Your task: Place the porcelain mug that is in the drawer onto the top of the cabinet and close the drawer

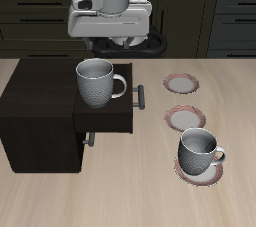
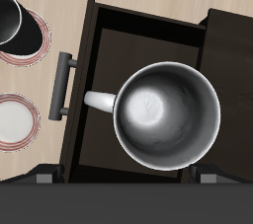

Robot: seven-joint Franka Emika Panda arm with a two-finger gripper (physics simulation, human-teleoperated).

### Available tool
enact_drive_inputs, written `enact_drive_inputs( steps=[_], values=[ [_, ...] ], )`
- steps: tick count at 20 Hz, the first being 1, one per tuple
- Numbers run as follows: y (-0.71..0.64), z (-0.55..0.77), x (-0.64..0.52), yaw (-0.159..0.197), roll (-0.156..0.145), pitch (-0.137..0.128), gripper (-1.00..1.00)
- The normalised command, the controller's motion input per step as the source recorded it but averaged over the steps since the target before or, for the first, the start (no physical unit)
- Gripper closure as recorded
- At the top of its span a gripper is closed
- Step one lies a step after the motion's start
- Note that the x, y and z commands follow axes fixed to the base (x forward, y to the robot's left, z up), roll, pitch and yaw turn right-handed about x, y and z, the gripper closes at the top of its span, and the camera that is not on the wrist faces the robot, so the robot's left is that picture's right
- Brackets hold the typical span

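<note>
Tool (image 1: 110, 43) hangs over the open drawer (image 1: 118, 119) with the mug (image 1: 95, 81) directly below it, resting in the drawer. It is not gripped; the fingers are open above it. Handle (image 2: 99, 101) points toward the drawer's front. Cabinet (image 1: 35, 86) top lies just beside the mug, and the coming move is probably a descent to grasp the mug. Count: 2 mugs, the other (image 1: 198, 152) on a plate (image 1: 183, 173); 3 plates on the tabletop (image 1: 150, 201); 2 drawers.
</note>
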Motion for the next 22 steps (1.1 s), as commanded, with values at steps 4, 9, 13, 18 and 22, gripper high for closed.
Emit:
enact_drive_inputs(
  steps=[4, 9, 13, 18, 22],
  values=[
    [0.11, -0.12, 0.13, 0.031, 0.019, -0.001, -1.0],
    [0.07, -0.22, 0.15, 0.012, -0.009, 0.016, -1.0],
    [0.04, -0.31, 0.09, -0.03, -0.002, 0.041, -1.0],
    [-0.03, -0.32, 0.02, -0.029, 0.001, 0.036, -1.0],
    [-0.08, -0.29, 0.02, -0.033, -0.017, 0.044, -1.0]
  ],
)
